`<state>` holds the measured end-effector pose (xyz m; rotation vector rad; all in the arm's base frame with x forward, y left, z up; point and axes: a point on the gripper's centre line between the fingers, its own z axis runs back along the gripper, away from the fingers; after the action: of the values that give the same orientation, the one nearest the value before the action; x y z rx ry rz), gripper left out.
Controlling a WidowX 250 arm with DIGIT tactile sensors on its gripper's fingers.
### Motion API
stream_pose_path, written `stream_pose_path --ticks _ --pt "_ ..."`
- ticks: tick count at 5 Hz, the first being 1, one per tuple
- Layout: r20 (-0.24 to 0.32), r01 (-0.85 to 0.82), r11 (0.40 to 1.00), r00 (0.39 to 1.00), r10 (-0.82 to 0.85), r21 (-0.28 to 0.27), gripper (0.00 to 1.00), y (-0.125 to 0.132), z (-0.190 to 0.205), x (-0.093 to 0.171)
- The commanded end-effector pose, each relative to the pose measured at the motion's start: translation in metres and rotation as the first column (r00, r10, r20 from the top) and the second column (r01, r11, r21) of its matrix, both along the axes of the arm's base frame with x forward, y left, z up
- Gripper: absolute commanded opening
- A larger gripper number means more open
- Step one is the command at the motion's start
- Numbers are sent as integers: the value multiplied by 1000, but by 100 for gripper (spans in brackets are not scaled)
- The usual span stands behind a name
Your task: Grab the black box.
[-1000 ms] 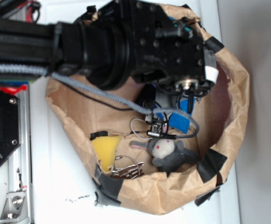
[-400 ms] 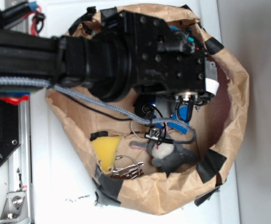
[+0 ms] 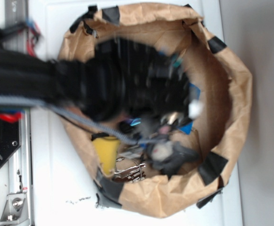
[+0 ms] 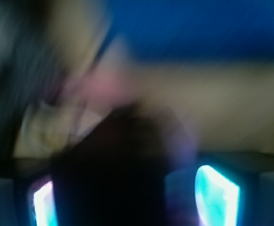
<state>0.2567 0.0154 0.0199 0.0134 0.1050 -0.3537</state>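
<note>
Arm: my black arm (image 3: 80, 87) reaches in from the left over the paper bag (image 3: 231, 94), smeared by motion blur in the exterior view.
Gripper: my gripper (image 4: 127, 193) shows in the wrist view only as two bright cyan patches at the bottom edge, one on each side of a dark mass; from the exterior view the arm's body hides it.
Grip: my jaws stand fully open, but I cannot tell whether they touch anything; both views are too blurred.
Black box: a dark blurred shape (image 4: 113, 165) fills the lower middle of the wrist view between the cyan patches, and it may be the black box, though I cannot be sure. In the exterior view I cannot pick it out under my arm.
Bag contents: a yellow sponge (image 3: 106, 150) lies at the left inside wall, metal clips (image 3: 129, 170) just beside it toward the lower rim, and a grey plush (image 3: 172, 155) to their right.
Blue sponge: a blue sponge (image 3: 193, 92) peeks out just past the arm's right end.
Tape: black tape patches (image 3: 212, 165) sit on the bag's rim.
</note>
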Motion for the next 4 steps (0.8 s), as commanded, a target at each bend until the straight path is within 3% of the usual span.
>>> stream_pose_path --ticks 1,2,4 --pt "16 57 998 998 -57 14 100 -7 4 -18" --pt "33 29 1000 999 -30 7 0 -6 2 -19" --pt "42 22 1000 999 -23 19 0 -5 2 -20"
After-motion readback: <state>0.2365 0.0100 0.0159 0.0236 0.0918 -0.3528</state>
